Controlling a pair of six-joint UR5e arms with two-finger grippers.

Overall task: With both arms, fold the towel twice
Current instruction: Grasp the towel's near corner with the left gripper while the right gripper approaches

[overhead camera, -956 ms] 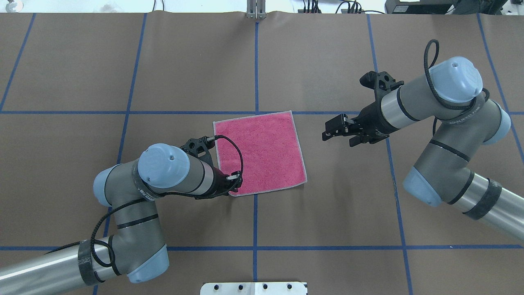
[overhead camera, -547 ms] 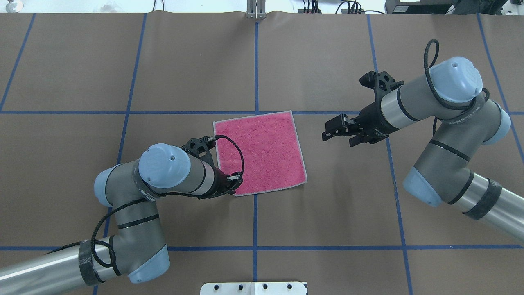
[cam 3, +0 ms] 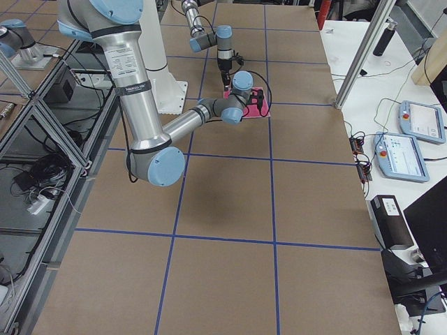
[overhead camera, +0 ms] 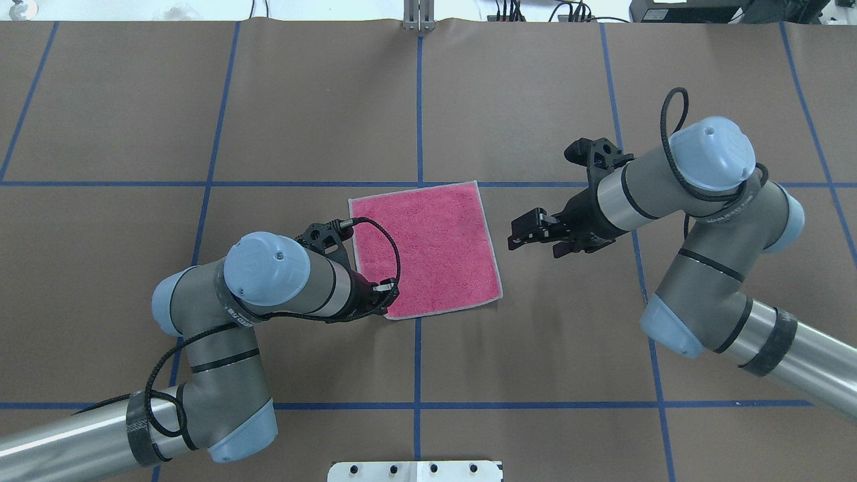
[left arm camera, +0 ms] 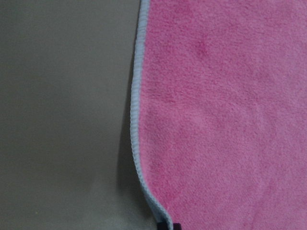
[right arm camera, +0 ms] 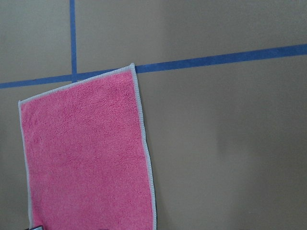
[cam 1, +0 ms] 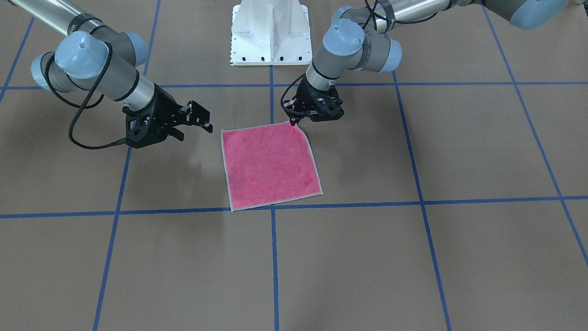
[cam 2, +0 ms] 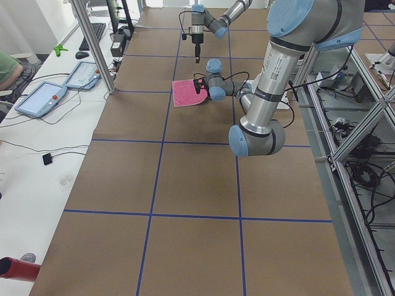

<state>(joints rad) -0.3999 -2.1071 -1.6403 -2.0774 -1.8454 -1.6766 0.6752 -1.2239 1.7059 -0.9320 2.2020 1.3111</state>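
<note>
Now the left gripper (cam 1: pixel 294 121) is pinching the towel (overhead camera: pixel 428 248) by its near left corner, while the right gripper (overhead camera: pixel 534 241) is hovering spread open just right of it.

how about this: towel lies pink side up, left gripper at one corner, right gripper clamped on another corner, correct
Not quite: the right gripper is not clamped on a corner. The overhead exterior view shows it open, hovering apart from the towel, off to its side. The rest holds: pink side up, left gripper at one corner.
</note>
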